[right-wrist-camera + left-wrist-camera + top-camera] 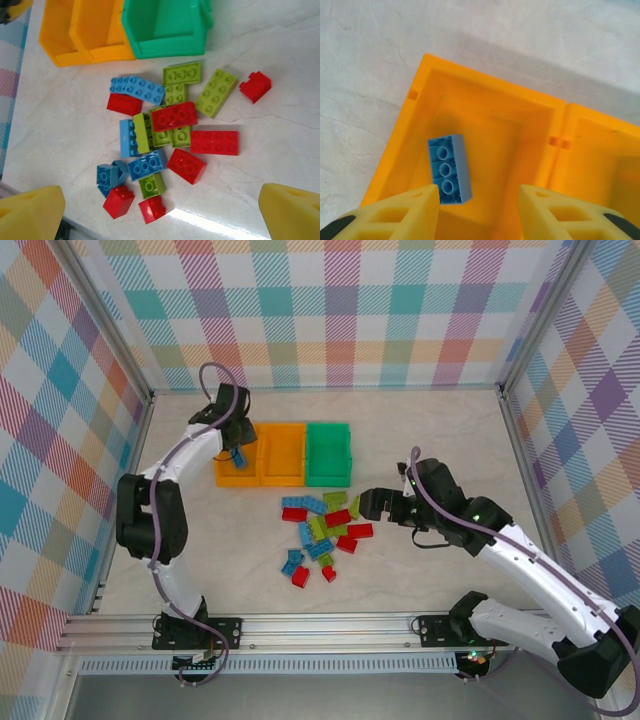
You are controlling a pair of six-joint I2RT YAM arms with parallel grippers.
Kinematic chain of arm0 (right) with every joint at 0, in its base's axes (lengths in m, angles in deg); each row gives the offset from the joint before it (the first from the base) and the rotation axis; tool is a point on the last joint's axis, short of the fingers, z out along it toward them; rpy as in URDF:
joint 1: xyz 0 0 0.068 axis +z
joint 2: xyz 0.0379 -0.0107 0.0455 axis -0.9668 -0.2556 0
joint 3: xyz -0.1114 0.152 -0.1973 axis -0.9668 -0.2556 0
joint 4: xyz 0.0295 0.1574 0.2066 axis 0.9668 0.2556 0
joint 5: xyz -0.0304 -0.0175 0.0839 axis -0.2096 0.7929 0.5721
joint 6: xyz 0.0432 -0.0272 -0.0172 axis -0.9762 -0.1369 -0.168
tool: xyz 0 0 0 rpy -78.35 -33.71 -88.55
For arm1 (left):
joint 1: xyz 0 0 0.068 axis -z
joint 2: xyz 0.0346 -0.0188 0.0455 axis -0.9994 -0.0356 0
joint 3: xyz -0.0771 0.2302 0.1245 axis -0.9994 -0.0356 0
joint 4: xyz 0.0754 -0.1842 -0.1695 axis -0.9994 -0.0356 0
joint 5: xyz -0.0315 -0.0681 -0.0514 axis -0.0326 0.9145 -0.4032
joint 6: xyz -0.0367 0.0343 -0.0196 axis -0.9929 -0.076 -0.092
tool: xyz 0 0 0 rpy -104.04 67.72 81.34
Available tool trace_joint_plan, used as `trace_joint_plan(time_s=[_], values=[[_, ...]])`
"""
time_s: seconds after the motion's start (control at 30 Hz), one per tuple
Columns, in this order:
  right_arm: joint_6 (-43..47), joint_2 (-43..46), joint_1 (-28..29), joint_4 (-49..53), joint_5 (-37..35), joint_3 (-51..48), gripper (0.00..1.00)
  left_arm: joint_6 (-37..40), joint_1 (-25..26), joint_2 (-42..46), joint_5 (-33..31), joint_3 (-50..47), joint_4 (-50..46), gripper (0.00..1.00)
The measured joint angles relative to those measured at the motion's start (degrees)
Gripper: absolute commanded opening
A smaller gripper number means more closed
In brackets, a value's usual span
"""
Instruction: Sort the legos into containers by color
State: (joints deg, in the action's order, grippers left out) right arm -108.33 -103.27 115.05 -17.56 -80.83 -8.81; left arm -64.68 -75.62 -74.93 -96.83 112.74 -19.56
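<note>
My left gripper [480,196] hangs over the left orange container [395,145], its yellow fingers [405,210] apart. A blue lego [449,169] is inside that container below the fingers, underside up, and neither finger grips it. From above the same blue lego [241,456] shows under my left gripper [237,438]. The remaining legos [322,530], blue, lime green and red, lie in a loose pile in front of the containers. My right gripper [371,504] is wide open at the pile's right edge, above the legos [172,122], holding nothing.
The three containers stand in a row: left orange [222,480], middle orange [283,480] and green [329,480]. The green container [165,47] looks empty. A metal rail [320,625] runs along the near table edge, and checked walls close the other sides.
</note>
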Motion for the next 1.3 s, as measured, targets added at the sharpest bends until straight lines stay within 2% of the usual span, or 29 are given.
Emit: trace_joint_plan(time_s=[0.1,0.2,0.27,0.37,0.4,0.5,0.63,0.77,0.83,0.93,0.97,1.23,1.3], values=[[-1.07,-0.11,-0.02,0.09,-3.91,-0.79,1.0,0.15,0.22,7.56,3.39,-2.43,0.13,0.45],[-2.75,-3.32,-0.48,0.09,-7.56,-0.7,1.0,0.46,2.62,19.54,7.28,-6.95,0.72,0.47],[-4.31,-7.41,-1.36,0.13,-9.14,-0.33,1.0,1.81,6.78,27.36,8.63,-9.16,1.75,0.48],[-6.34,-15.19,-3.32,-0.07,-10.32,0.63,0.94,6.38,16.46,38.45,10.47,-12.02,3.26,0.53],[-6.93,-17.62,-3.93,-0.31,-10.4,0.92,0.88,8.44,19.65,41.68,11.28,-13.29,3.58,0.56],[-8.11,-24.57,-5.77,-1.77,-10.32,2.01,0.75,15.96,24.61,48.63,14.43,-16.83,2.58,0.64],[-9.22,-32.74,-8.79,-5.2,-7.93,4.0,0.71,27.02,27.8,53.83,20.59,-21.49,-1.81,0.78],[-9.92,-40.79,-11.08,-8.04,-4.68,7.02,0.67,35.28,30.23,56.83,23.76,-27.61,-5.97,0.99],[-10.29,-44.22,-11.32,-8.72,-3.45,8.81,0.63,37.81,30.4,57.61,24.24,-30.45,-7.19,1.0],[-10.84,-47.69,-11.3,-9.94,-2.43,9.9,0.49,40.41,30.42,58.84,25.2,-33.38,-7.74,1.0],[-11.19,-48.17,-11.3,-10.27,-2.27,9.9,0.47,41.0,30.45,59.25,25.46,-33.97,-7.65,1.0],[-12.9,-44.7,-11.37,-10.23,-3.3,6.69,0.16,45.44,30.58,62.29,25.4,-37.44,-6.03,1.0],[-12.39,-41.81,-11.37,-9.35,-3.69,6.25,0.15,45.88,30.58,62.73,24.7,-38.91,-4.46,1.0]])
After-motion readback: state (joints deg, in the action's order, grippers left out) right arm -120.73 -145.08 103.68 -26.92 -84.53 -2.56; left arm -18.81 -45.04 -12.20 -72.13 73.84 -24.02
